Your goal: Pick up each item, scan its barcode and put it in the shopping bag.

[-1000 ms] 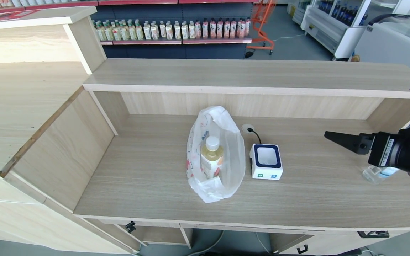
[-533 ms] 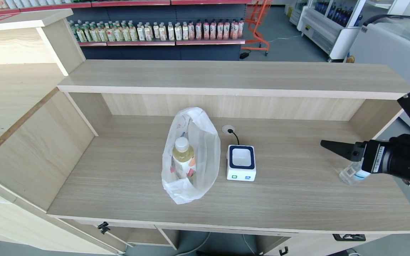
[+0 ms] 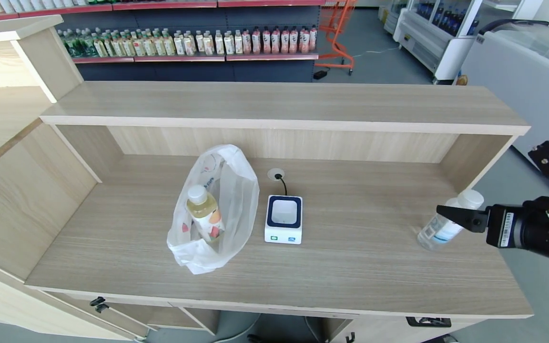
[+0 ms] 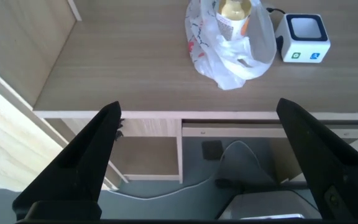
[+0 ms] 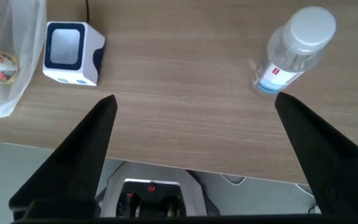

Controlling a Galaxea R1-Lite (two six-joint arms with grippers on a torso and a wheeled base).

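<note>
A white plastic shopping bag [image 3: 217, 190] stands open at the counter's left-middle, with a yellow-drink bottle [image 3: 202, 209] upright inside it. Right of it sits the white scanner [image 3: 283, 219] with a dark-rimmed window. A clear water bottle [image 3: 447, 220] with a white cap stands near the counter's right end. My right gripper [image 3: 446, 213] hangs open just in front of that bottle. In the right wrist view the water bottle [image 5: 297, 46] lies off to one side of the right gripper [image 5: 194, 106]. My left gripper [image 4: 199, 109] is open, out in front of the counter's edge, below the bag [image 4: 229, 50].
The wooden counter [image 3: 350, 271] has a raised ledge [image 3: 284, 102] along the back and side walls at both ends. A black cable runs from the scanner to a grommet [image 3: 276, 174]. Drawers sit under the front edge [image 4: 229, 127].
The whole head picture has shifted left, so the camera moved. Against the counter, my right gripper has gone right and lower, still beside the water bottle.
</note>
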